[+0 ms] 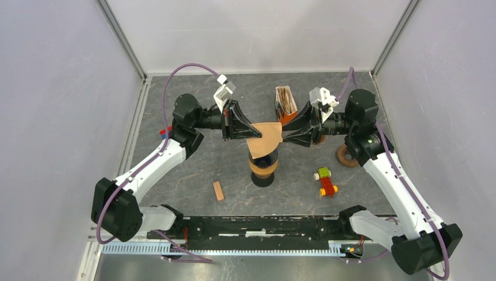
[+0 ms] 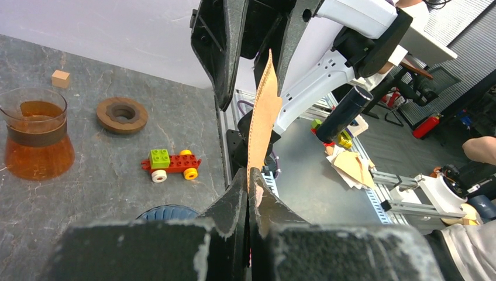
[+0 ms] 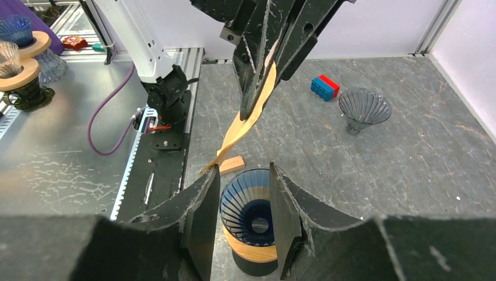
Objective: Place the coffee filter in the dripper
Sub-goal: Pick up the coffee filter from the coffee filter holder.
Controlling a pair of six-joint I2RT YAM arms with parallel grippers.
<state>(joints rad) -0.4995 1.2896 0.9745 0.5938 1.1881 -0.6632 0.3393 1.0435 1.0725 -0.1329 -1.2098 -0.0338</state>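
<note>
While the left gripper (image 1: 248,130) is clamped tight on one edge of the coffee filter (image 1: 266,139), the paper hangs in the air above the dripper (image 1: 263,163), not yet in it. My right gripper (image 1: 286,133) faces it from the opposite side, jaws apart and the far edge at the tip of one finger, not between them.

Judgement: I read this two-sided approach as a way to spread the flat-folded filter into a cone before lowering it.

Risk: the paper is limp and bowed, so a tug could tear it or slip it free.
</note>
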